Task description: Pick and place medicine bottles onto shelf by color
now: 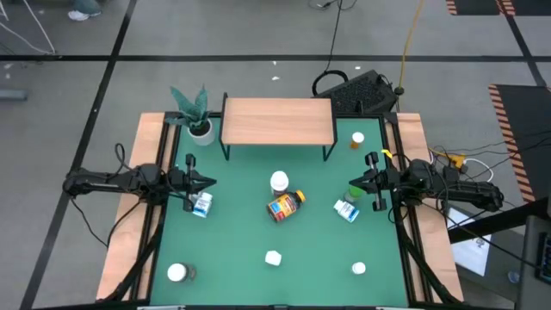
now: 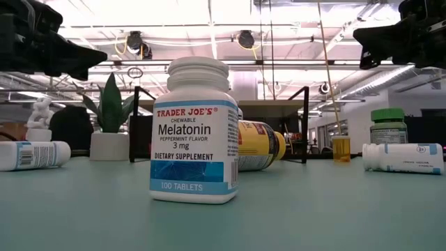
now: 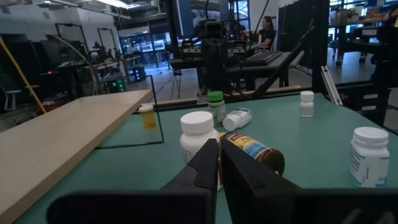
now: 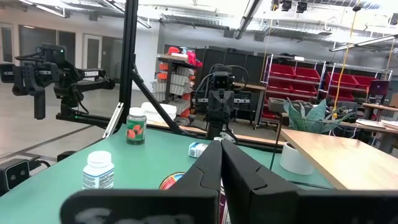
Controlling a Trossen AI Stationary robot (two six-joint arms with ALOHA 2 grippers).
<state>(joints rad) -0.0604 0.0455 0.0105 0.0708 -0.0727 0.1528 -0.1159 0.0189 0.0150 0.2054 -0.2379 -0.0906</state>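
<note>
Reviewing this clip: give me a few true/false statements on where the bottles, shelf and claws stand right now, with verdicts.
1. The shelf has no bottles on it. True.
2. The amber bottle with the yellow label stands upright. False: it lies on its side near the table's middle.
3. The left claw holds a bottle. False: its fingers are shut on nothing, and the white-and-blue bottle lies on the table beside it.
4. The small orange bottle stands to the right of the shelf. True.
5. The potted plant sits on the shelf. False: it stands on the table by the shelf's left end.
6. The right claw is empty. True.
</note>
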